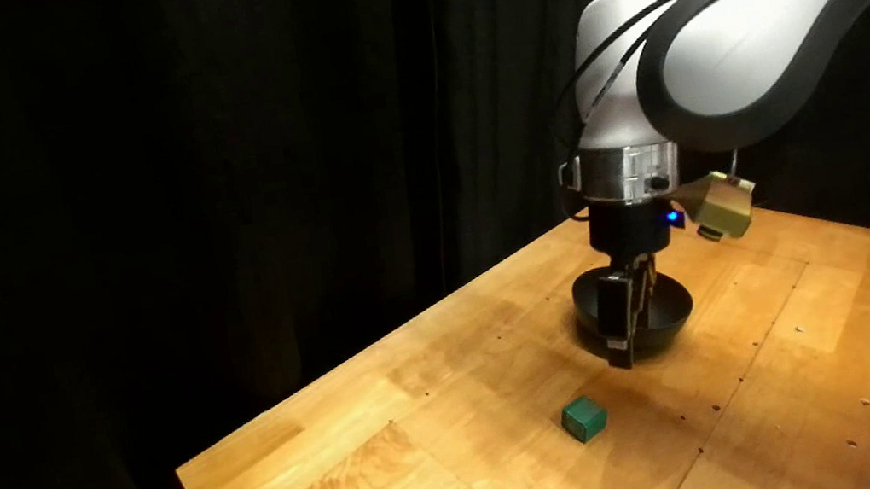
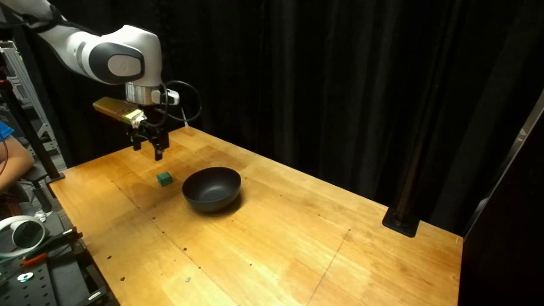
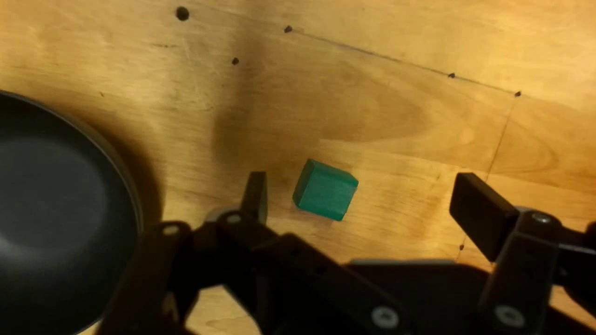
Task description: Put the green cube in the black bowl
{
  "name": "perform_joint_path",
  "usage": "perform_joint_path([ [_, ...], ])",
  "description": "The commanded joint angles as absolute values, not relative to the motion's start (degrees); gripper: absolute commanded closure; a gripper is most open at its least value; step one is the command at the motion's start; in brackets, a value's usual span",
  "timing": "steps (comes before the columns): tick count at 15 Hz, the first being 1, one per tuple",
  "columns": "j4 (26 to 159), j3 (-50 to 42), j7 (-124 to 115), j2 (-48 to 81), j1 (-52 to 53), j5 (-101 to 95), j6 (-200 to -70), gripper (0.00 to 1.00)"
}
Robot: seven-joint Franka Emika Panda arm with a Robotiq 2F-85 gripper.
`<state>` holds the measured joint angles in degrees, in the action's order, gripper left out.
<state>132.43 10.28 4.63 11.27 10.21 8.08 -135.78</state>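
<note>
White arm [image 2: 117, 63] in a bend, pincer [image 2: 148, 152] straight down, wide, above the table [image 2: 297, 221] with the green cube [image 2: 165, 179].

Butcher-block tabletop [image 2: 289, 242] | black bowl [image 2: 211, 191], upright | green cube [image 2: 165, 179] near bowl, apart | pale scrap [image 2: 187, 279] | black post feet [image 2: 400, 226] at edges

The spread pincer [image 3: 359, 195] had room on both sides of the green cube [image 3: 327, 190] on the bench [image 3: 396, 116], and the black bowl [image 3: 60, 209] stood out of the way at the wrist view's left.
</note>
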Motion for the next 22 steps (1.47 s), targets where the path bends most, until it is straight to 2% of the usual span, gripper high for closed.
perform_joint_path([
  [1, 131.9, 10.6, 3.1, 16.8, 10.7, 7.1, -145.3, 0.0],
  [6, 130.4, 9.6, 1.5, 24.2, 11.5, 4.4, -153.0, 0.0],
  [16, 126.1, 11.4, 0.3, 31.0, 11.3, 3.6, -152.5, 0.0],
  [17, 126.1, 11.4, 0.1, 31.1, 11.4, 3.6, -152.7, 0.08],
  [18, 126.0, 11.0, -0.5, 31.1, 11.8, 3.2, -152.8, 0.25],
  [22, 126.6, 10.1, -2.0, 30.3, 12.6, 2.6, -153.0, 0.58],
])
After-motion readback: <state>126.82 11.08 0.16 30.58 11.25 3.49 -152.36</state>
